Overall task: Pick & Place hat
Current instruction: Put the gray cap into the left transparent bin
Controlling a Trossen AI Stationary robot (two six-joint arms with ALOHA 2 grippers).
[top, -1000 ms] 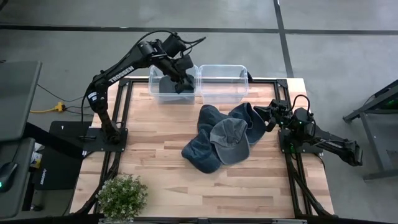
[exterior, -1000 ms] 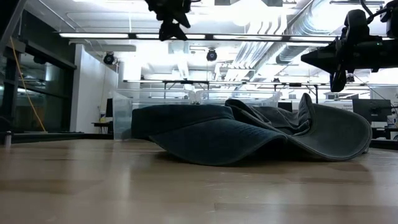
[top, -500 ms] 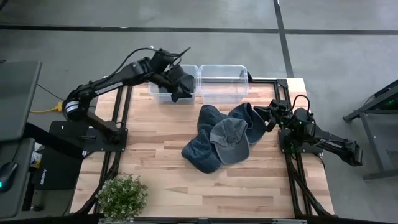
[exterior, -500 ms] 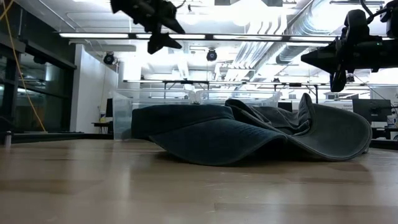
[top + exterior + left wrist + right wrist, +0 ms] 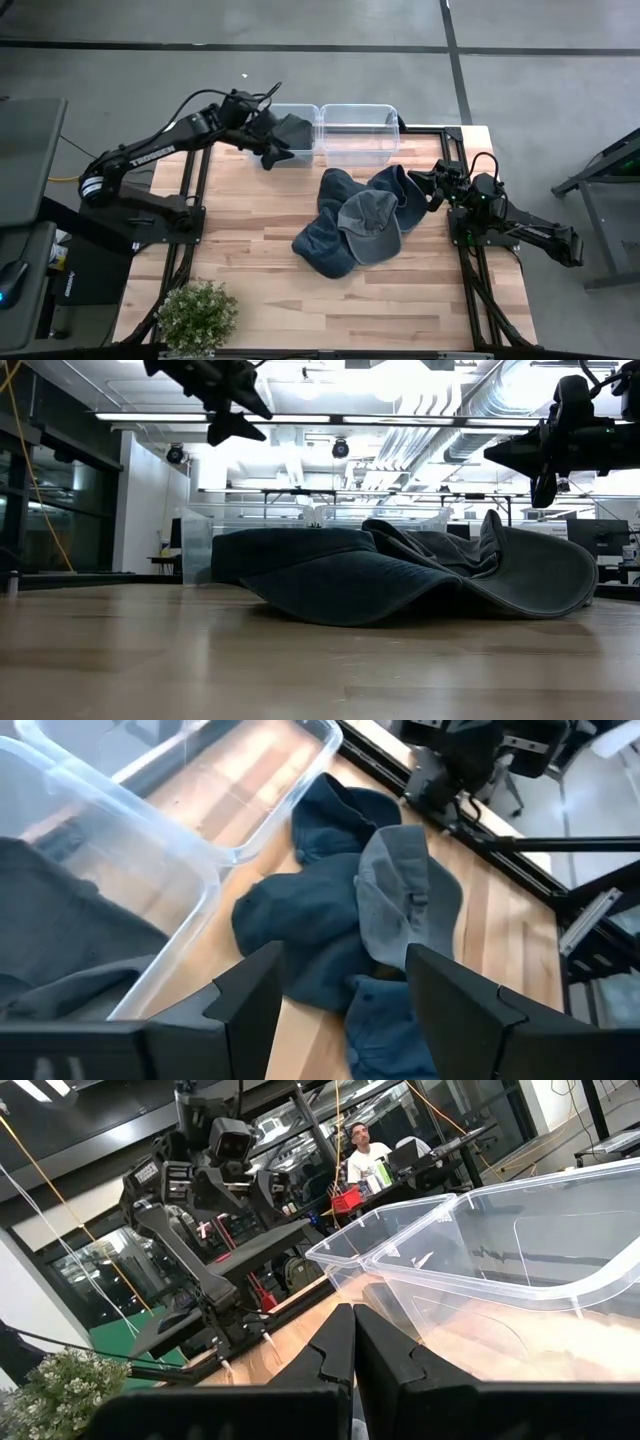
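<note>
From above, the table [image 5: 250,290] holds a pile of 3 blue and grey hats [image 5: 358,222] in the middle. 2 clear bins sit side by side at the far edge. The left bin [image 5: 283,137] has a dark hat [image 5: 290,133] in it. The right bin [image 5: 357,132] looks empty. The left gripper [image 5: 270,145] is up over the left bin. The right gripper [image 5: 425,185] waits at the right side, just beside the pile. A small green plant [image 5: 197,315] stands at the near left corner.

The low view shows what the top view cannot: the pile of hats [image 5: 400,575] lies flat on the wood, and both arms are high above it. The left gripper [image 5: 228,422] hangs up in the air, touching nothing.

The left wrist view shows the jaws well: the 2 dark fingers [image 5: 250,995] stand wide apart with nothing between them. Below them are the dark hat [image 5: 60,935] in its bin and the pile [image 5: 365,935] on the table.

The right wrist view shows its 2 fingers [image 5: 335,1345] pressed tight together, holding nothing. Past them are the 2 clear bins [image 5: 500,1250], and a person [image 5: 357,1155] sits far off in the room.
</note>
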